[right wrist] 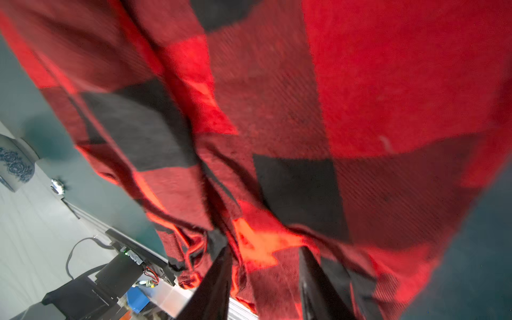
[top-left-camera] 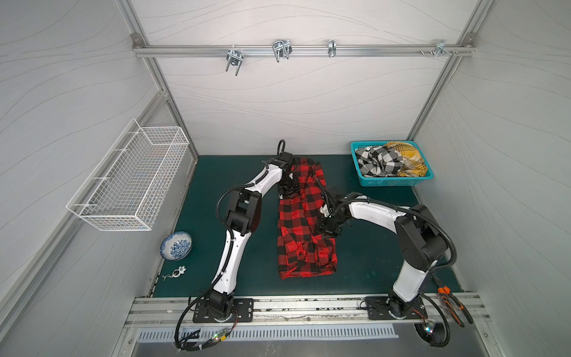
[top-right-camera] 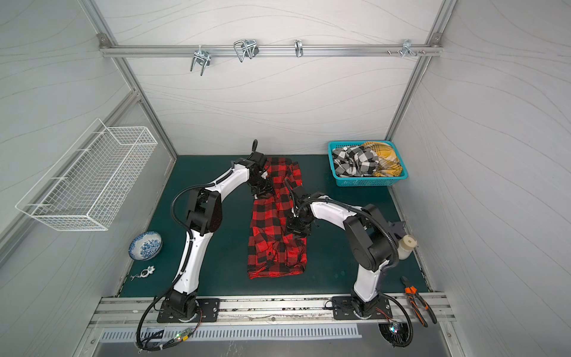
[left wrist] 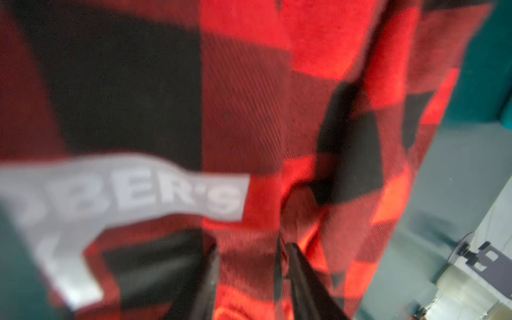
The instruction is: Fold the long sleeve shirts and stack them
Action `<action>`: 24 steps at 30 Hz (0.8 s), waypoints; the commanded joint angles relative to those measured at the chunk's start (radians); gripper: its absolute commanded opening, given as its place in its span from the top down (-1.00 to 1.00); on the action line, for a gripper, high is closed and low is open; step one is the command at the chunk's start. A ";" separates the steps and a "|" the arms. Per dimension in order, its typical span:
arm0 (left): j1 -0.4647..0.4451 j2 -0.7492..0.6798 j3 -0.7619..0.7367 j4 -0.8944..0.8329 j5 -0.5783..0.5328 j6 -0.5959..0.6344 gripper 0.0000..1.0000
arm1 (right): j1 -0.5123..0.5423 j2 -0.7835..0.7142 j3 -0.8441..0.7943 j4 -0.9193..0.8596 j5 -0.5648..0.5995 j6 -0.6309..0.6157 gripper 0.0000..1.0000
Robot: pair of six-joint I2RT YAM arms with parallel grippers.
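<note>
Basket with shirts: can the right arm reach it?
Probably yes. The basket sits at the far corner on the right arm's side, with bare mat between them.

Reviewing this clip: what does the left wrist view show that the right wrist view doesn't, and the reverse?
Left wrist only: white lettering ending in ER'S on the red-and-black shirt, plus a blurred pale bottle.
Right wrist only: the blue-and-white bowl.
Both: the shirt's plaid fills most of the frame, the green mat shows at the edges, and the jaws stand apart close to the cloth, at the left gripper and at the right gripper.
</note>
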 commanded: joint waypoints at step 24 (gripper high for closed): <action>-0.004 -0.893 -1.285 0.318 0.218 -0.285 -0.20 | -0.110 -0.344 -0.497 0.122 -0.188 0.108 -0.33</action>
